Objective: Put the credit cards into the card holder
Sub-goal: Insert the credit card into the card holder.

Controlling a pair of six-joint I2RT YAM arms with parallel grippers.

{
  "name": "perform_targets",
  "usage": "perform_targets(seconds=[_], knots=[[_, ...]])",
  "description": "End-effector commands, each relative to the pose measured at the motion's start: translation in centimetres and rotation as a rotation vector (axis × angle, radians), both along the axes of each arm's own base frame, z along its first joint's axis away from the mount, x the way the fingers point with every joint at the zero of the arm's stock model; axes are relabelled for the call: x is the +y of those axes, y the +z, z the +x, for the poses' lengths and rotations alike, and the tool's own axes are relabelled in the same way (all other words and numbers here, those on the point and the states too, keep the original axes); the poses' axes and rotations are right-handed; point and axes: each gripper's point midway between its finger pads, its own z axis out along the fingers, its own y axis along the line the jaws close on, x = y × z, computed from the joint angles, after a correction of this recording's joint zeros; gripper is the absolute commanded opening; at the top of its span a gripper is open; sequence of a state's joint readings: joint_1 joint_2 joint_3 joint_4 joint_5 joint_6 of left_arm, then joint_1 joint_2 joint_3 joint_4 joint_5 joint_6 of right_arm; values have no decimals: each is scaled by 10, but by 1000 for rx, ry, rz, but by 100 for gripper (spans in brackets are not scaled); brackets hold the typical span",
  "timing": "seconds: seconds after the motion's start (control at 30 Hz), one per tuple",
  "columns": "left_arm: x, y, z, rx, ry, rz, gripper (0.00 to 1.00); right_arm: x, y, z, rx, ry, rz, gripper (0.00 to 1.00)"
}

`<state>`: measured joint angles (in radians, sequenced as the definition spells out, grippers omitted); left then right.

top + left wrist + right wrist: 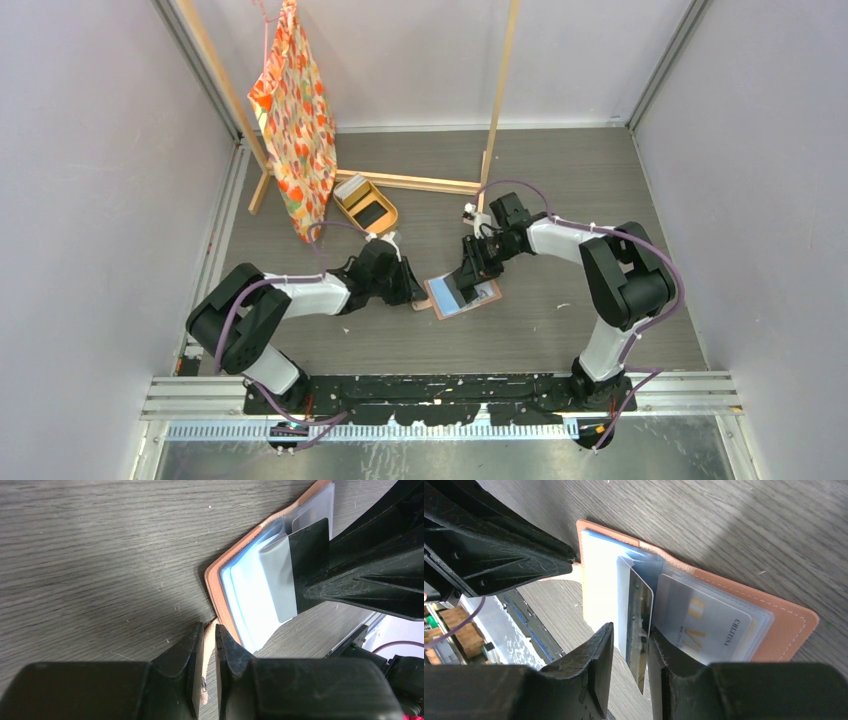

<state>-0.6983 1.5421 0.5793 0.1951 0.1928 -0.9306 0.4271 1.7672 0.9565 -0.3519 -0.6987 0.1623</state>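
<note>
The salmon-brown card holder (482,297) lies open on the table between my two grippers. My left gripper (412,292) is slightly open around its little snap tab (207,647), low to the table at the holder's left edge (215,582). My right gripper (631,630) stands over the open holder (784,630) with a grey card (640,612) on edge between its jaws. The card leans on the right finger, a gap shows at the left finger, and its far end sits in a glossy pocket. The same card shows in the left wrist view (276,577). Another card (706,625) lies in a pocket.
An oval tan tray (388,214) with more cards (351,186) stands behind the left gripper. An orange patterned cloth (295,120) hangs from a wooden frame (420,182) at the back. Grey walls close in both sides.
</note>
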Motion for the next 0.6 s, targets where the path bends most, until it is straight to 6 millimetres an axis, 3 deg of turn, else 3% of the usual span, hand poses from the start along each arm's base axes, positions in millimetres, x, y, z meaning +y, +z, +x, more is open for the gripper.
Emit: perform_targets(seconds=[0.0,0.17,0.57], knots=[[-8,20,4,-81,-35,-62,16,4,22,7,-90,49,-12,36],[-11,28,3,-117,-50,-101,16,1,26,4,-102,114,-47,42],[-17,36,3,-144,-74,-141,17,-1,16,-5,-85,195,-139,46]])
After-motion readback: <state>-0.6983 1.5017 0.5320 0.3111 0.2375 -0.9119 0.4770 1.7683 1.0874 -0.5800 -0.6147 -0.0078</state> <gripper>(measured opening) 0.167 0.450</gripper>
